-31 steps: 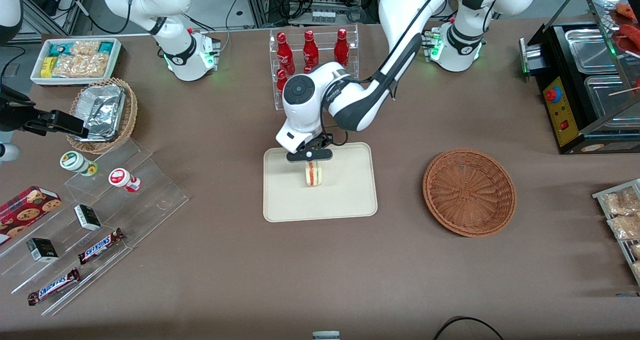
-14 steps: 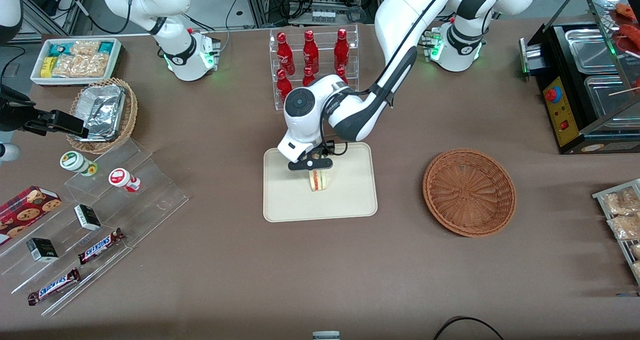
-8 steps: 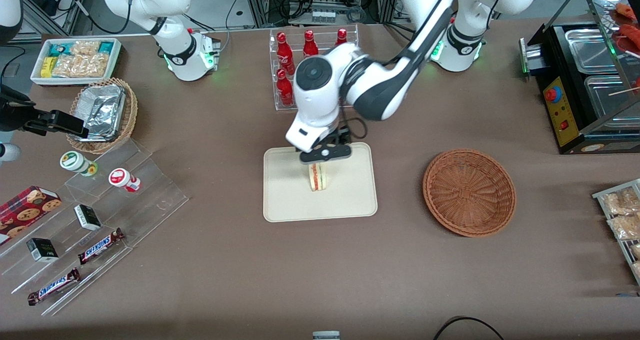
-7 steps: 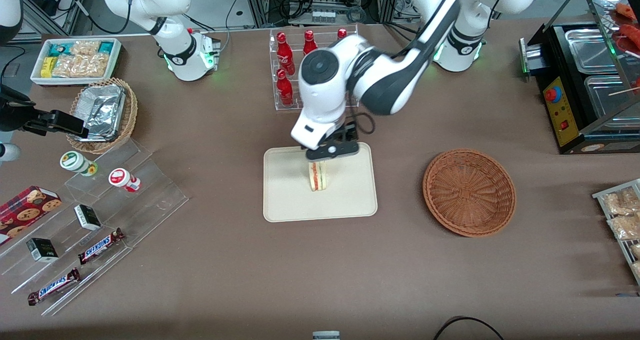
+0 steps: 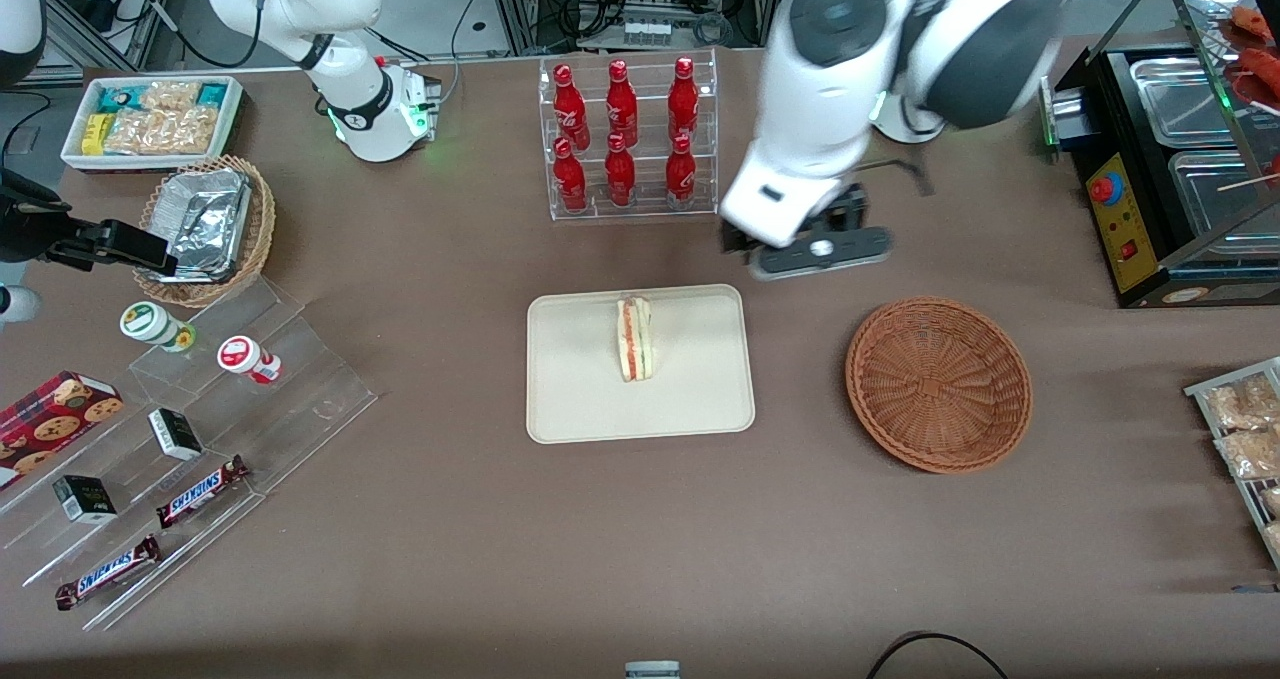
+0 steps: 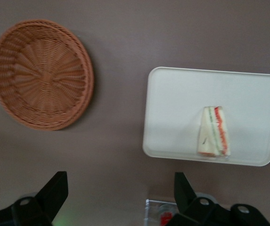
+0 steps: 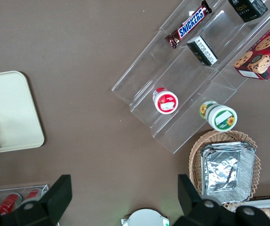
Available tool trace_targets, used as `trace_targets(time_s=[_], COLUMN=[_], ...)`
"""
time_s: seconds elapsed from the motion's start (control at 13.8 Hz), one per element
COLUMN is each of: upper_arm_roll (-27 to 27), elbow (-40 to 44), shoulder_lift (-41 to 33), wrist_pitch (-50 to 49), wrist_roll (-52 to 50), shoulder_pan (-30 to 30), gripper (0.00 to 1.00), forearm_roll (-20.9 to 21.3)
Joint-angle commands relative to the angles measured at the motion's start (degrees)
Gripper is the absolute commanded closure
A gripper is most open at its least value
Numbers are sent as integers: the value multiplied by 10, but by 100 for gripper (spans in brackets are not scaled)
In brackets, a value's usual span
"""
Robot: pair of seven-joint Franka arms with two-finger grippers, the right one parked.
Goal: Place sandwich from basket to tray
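Note:
The sandwich [image 5: 633, 337] stands on its edge on the cream tray [image 5: 580, 399], its pink-red and green filling stripe facing up; the left wrist view shows the sandwich [image 6: 213, 138] on the tray [image 6: 172, 103] too. The reddish-brown wicker basket [image 5: 938, 383] holds nothing and also appears in the wrist view as the basket [image 6: 40, 74]. My left gripper [image 5: 815, 252] hangs high above the table, open, between the tray and the basket and farther from the front camera than both. Its fingers [image 6: 54, 190] hold nothing.
A clear rack of red bottles [image 5: 625, 134] stands beside the gripper, farther from the camera than the tray. A black food warmer [image 5: 1170, 159] sits toward the working arm's end. Acrylic steps with snacks [image 5: 180, 439] and a foil-tray basket [image 5: 205, 224] lie toward the parked arm's end.
The gripper let go of the sandwich on the tray, opened, then rose and swung away toward the working arm's end. The sandwich stays standing on the tray.

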Motion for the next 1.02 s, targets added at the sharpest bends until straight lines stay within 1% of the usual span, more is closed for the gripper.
trace_targets(time_s=[0.0,0.15,0.29,0.65,0.73,0.87,0.95], upper_arm_roll=[-4,-4,-4,-4,-3,24,28], elbow=[-27,-27,-27,-35,-35,-21,-6], shoulder_lift=[-55,-84,-103,-125,-124,-108,-92], wrist_pitch=[-41,-76,-99,-101,-98,-93,-93], wrist_roll=[90,166,236,358,384,394,394], shoulder_pan=[59,103,147,258,273,272,270], gripper=[1,1,1,1,1,1,1], forearm_roll=[-13,-27,-28,-28,-28,-25,-27])
